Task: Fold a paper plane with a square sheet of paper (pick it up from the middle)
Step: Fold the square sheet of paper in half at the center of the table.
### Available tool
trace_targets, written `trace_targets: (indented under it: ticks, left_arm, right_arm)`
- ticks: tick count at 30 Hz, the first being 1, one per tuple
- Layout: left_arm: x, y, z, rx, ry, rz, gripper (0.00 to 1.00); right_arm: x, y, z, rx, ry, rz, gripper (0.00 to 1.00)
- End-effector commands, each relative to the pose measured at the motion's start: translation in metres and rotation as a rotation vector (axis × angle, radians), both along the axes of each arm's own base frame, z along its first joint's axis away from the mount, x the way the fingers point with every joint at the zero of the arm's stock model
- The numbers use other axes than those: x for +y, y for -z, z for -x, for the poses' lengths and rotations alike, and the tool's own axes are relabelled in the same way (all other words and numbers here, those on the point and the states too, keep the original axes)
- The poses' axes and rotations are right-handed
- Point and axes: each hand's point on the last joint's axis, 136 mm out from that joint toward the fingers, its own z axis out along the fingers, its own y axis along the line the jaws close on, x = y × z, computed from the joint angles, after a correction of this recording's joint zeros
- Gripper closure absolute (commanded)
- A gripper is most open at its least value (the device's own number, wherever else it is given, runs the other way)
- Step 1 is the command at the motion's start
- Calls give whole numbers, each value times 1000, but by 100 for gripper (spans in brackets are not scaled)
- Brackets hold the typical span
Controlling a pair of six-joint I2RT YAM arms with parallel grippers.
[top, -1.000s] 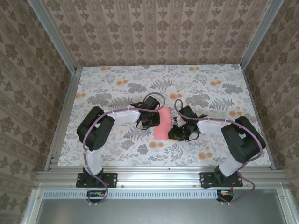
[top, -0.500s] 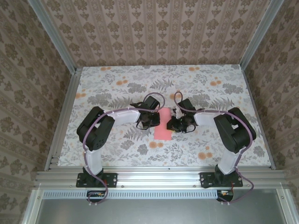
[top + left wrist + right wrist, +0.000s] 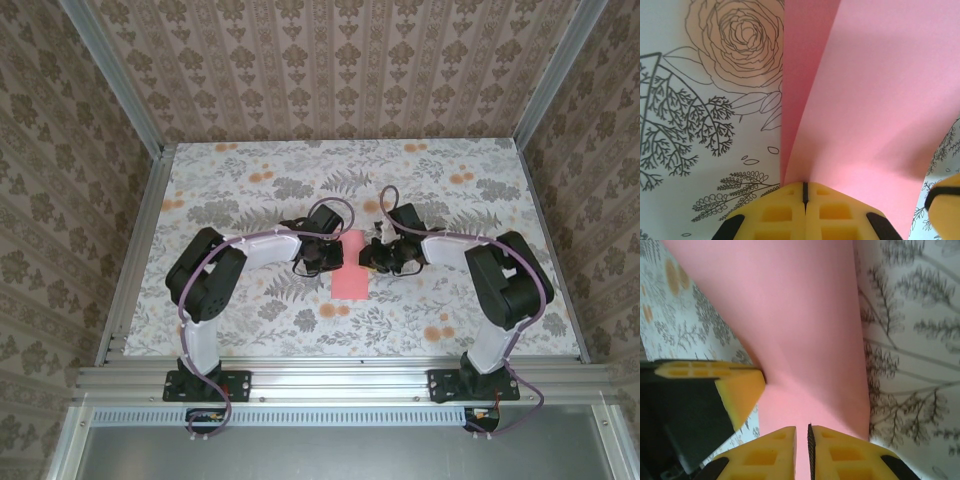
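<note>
Now that R pincer (image 3: 801, 432) has joined L pincer (image 3: 804, 192), you've clamped only L shut on the sheet (image 3: 865, 100). Next crease looks ready.

Pink paper sheet (image 3: 350, 270): one. Robot arms: two, left arm (image 3: 205, 285) and right arm (image 3: 505, 285). Grippers: two, left gripper (image 3: 804, 194) and right gripper (image 3: 801, 435). Floral-printed table (image 3: 250, 180): one.

No legible text, labels or numbers.
</note>
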Motion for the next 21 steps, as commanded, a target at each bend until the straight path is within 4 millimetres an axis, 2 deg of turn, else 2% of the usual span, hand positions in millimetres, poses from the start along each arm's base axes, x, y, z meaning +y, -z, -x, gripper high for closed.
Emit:
trace_targets:
  ticks: [1, 4, 6, 8, 13, 15, 17, 21]
  left_arm:
    - [10, 17, 10, 37, 25, -80, 98]
    - [11, 18, 12, 41, 24, -84, 98]
    - [11, 19, 12, 43, 24, -84, 98]
    - [12, 19, 12, 43, 21, -85, 98]
    - [15, 20, 13, 44, 19, -96, 98]
    - [14, 19, 13, 42, 19, -95, 98]
    - [15, 19, 12, 42, 17, -96, 98]
    - [15, 18, 12, 40, 19, -99, 98]
  right_arm:
    - [-1, 18, -5, 41, 3, -9, 83]
    - [-9, 38, 1, 83, 17, 40, 83]
    - [-14, 44, 5, 102, 24, 70, 83]
    - [-12, 37, 3, 92, 24, 55, 83]
    - [2, -10, -15, 9, 2, -23, 83]
    - [4, -22, -24, -24, -2, -29, 83]
    - [6, -23, -31, -34, -9, -24, 83]
    - [5, -8, -37, -8, -8, 2, 83]
